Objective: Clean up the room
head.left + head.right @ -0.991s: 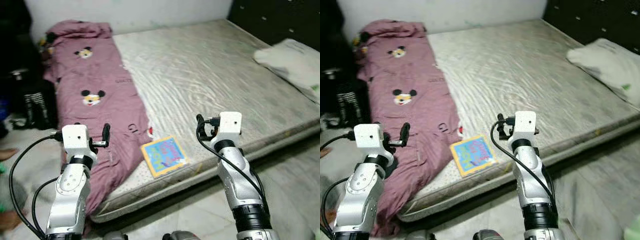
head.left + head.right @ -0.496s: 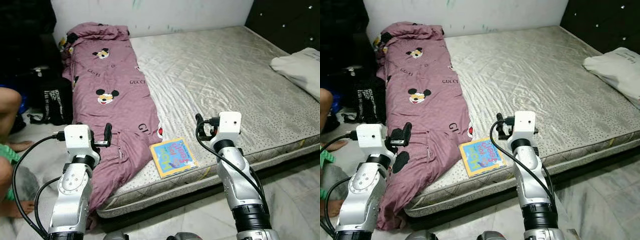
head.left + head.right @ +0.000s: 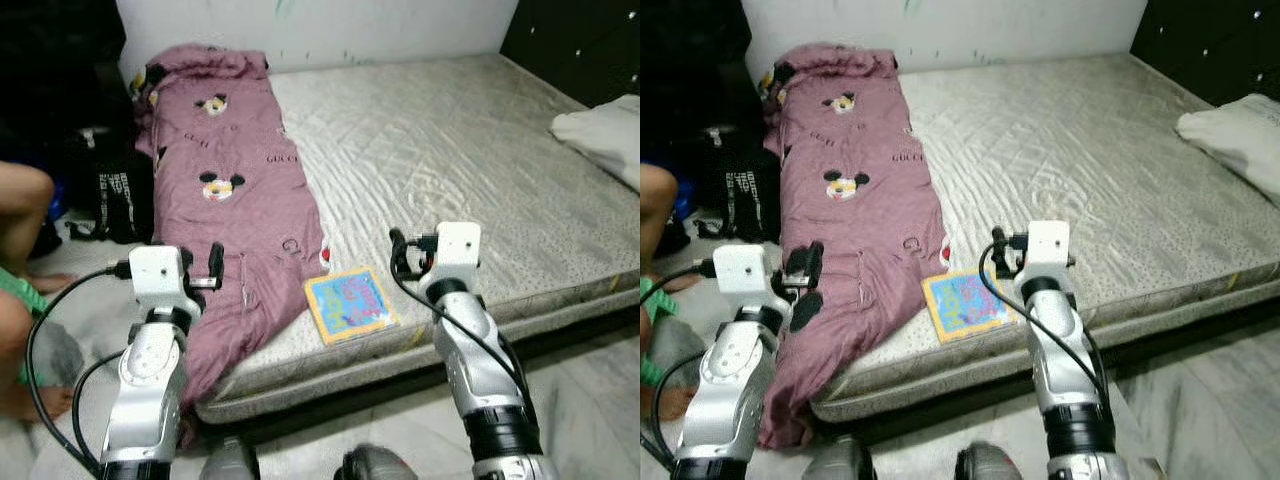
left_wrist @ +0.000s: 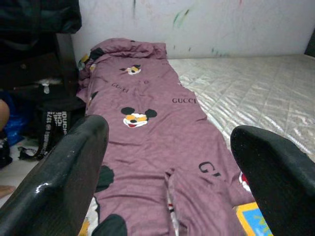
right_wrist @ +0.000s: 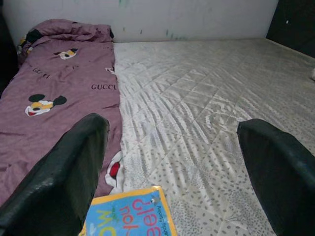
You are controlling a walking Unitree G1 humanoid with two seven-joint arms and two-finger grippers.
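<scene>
Bed (image 3: 450,150): bare quilted mattress, low on the floor
Blanket (image 3: 235,210): purple, cartoon-mouse print, along the bed's left edge, spilling over the front-left corner
Book (image 3: 348,303): blue and yellow, flat at the bed's front edge, just beside the blanket
Pillow (image 3: 605,130): white, at the bed's right edge
Left end effector (image 4: 170,162): fingers apart, empty, raised before the blanket
Right end effector (image 5: 172,162): fingers apart, empty, raised before the bed, right of the book

Bare mattress (image 3: 470,150) surface offers open access; purple blanket (image 3: 235,210) and book (image 3: 349,303) occupy its left edge.
</scene>
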